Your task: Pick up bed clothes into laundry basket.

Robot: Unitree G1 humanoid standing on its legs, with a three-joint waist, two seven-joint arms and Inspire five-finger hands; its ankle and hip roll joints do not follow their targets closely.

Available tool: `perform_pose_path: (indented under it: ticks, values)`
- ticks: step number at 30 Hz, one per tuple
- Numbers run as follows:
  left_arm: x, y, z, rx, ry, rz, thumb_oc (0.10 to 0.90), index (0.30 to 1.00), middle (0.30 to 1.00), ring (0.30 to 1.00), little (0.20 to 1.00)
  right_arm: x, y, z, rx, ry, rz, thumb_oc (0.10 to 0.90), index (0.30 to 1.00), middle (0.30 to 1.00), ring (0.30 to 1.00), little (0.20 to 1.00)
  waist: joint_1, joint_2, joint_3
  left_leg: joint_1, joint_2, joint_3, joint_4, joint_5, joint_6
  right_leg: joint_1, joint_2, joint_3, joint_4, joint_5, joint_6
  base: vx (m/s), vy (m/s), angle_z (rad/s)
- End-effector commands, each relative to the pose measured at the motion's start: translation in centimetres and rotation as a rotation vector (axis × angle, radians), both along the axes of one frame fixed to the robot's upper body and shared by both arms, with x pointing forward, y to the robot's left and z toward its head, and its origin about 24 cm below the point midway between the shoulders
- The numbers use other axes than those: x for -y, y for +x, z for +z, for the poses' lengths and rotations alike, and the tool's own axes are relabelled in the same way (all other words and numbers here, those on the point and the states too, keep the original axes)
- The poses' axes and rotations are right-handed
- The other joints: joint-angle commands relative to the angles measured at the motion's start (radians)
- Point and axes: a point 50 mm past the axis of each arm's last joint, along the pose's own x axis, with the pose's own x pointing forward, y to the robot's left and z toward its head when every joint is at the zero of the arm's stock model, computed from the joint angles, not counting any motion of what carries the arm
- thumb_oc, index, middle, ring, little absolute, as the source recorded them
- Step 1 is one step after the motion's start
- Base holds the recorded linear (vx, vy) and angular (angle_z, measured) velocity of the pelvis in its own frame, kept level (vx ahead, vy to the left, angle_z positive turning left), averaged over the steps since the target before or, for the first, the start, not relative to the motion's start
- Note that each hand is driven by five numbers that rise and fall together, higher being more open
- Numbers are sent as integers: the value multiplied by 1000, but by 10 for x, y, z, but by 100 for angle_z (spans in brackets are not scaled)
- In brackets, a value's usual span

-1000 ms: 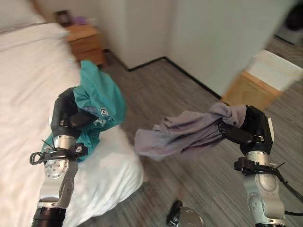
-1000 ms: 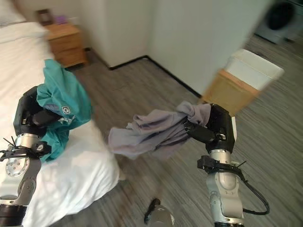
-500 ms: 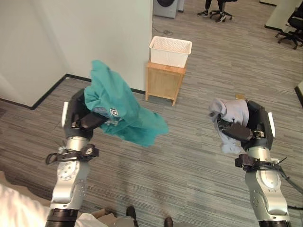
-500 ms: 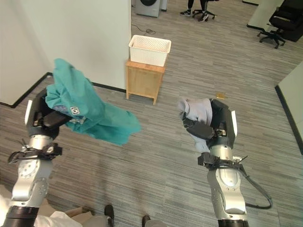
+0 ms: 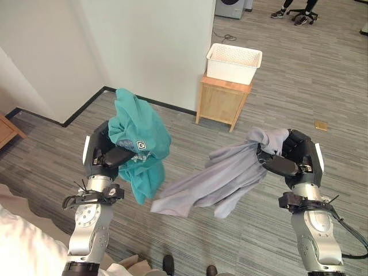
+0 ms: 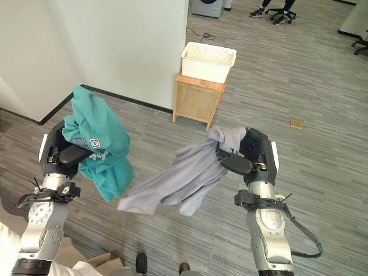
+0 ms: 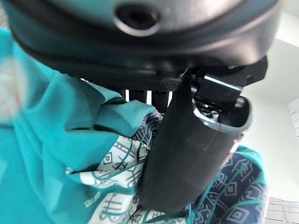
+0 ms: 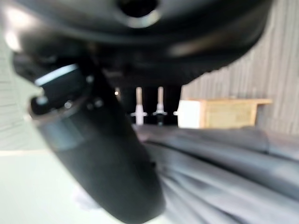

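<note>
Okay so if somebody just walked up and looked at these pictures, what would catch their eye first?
Probably the two garments held up in the air: a teal garment bunched in the left hand, and a grey garment trailing from the right hand over the wood-look floor. Next, the white laundry basket standing on a small wooden table beside the white wall, ahead of both hands.
</note>
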Motion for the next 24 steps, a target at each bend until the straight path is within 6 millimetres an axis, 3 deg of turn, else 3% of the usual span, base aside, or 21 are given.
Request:
perform_pose_path:
  ticks: [1,2,4,5,7,10,11,13,14,16,18,19,20,21,22,23,24]
  values:
    - [0,0,67,329,58,-22,400,300,300,300,300,-1,8,61,323,-16,7,400,300,300,300,300,13,-6,-93,18,25,-21,126,-235,-25,-132,-10,3,164,-95,15,53,84,-16]
    - [1,2,67,328,54,-24,400,300,300,300,300,-4,9,61,323,-14,23,400,300,300,300,300,15,-1,-83,25,24,-25,135,-252,-15,-159,-12,2,243,-114,23,55,118,-26]
    - [5,8,69,326,54,-36,400,300,300,300,300,-16,10,61,330,-12,62,400,300,300,300,300,10,7,-31,52,16,-18,154,-276,17,-281,-28,-7,553,-33,81,15,143,-23]
    - [5,8,69,327,54,-36,400,300,300,300,300,-16,10,61,330,-12,62,400,300,300,300,300,11,5,-31,51,14,-16,155,-276,18,-285,-30,-5,559,-36,81,10,84,-7]
    - [9,12,70,318,62,-61,400,300,300,300,300,-26,7,55,307,-23,108,400,300,300,300,300,-25,30,15,106,37,-36,161,-294,15,-419,2,3,745,2,93,201,22,-9]
    - [9,13,71,322,70,-71,400,300,300,300,300,-25,4,52,295,-19,109,400,300,300,300,300,-52,28,16,131,40,-52,161,-322,2,-464,-3,8,659,-7,80,319,-89,6]
    - [13,15,75,341,71,-93,400,300,300,300,300,-21,1,50,295,4,97,400,300,300,300,300,-86,21,-4,173,46,-72,151,-366,-35,-481,-29,33,436,-28,73,512,-169,22]
    - [13,15,75,340,70,-94,400,300,300,300,300,-21,1,50,294,4,97,400,300,300,300,300,-91,29,-3,176,54,-78,149,-367,-35,-467,-25,23,420,-24,72,362,-140,49]
    - [16,18,74,337,64,-108,400,300,300,300,300,-19,0,50,299,12,94,400,300,300,300,300,-112,23,-11,206,65,-97,150,-394,-70,-464,-55,63,233,2,84,466,-215,56]
    - [16,19,71,326,69,-105,400,300,300,300,300,-21,0,53,314,9,109,400,300,300,300,300,-114,20,-16,253,85,-101,159,-417,-96,-467,-103,7,97,61,115,477,-246,36]
    - [15,18,69,318,71,-98,400,300,300,300,300,-22,0,54,314,6,119,400,300,300,300,300,-116,26,-18,271,98,-99,162,-420,-104,-456,-114,-43,67,79,123,353,-232,26]
    - [11,15,64,305,63,-95,400,300,300,300,300,-26,1,54,309,-3,152,400,300,300,300,300,-118,21,-35,289,108,-106,194,-390,-128,-440,-127,-67,88,98,116,418,-279,19]
    - [11,15,64,304,63,-95,400,300,300,300,300,-27,1,54,307,-3,153,400,300,300,300,300,-119,26,-36,291,113,-106,196,-397,-127,-436,-124,-70,89,92,119,497,-374,15]
    - [10,15,62,298,45,-86,400,300,300,300,300,-34,4,56,316,-3,200,400,300,300,300,300,-120,23,-51,296,127,-116,232,-350,-144,-434,-117,-67,115,115,104,347,-220,41]
    - [12,15,59,288,32,-97,400,300,300,300,300,-35,7,57,312,-12,201,400,300,300,300,300,-122,37,-58,288,151,-114,268,-300,-150,-431,-98,-77,140,101,89,675,-527,47]
    - [14,18,57,277,7,-106,400,300,300,300,300,-38,8,58,312,-5,233,400,300,300,300,300,-132,41,-79,246,205,-123,412,-92,-169,-409,-44,-75,206,56,35,632,-484,30]
    - [15,20,57,269,10,-113,400,300,300,300,300,-38,10,60,311,1,236,400,300,300,300,300,-126,35,-82,200,219,-118,511,-23,-158,-371,-28,-75,209,26,11,651,-605,-4]
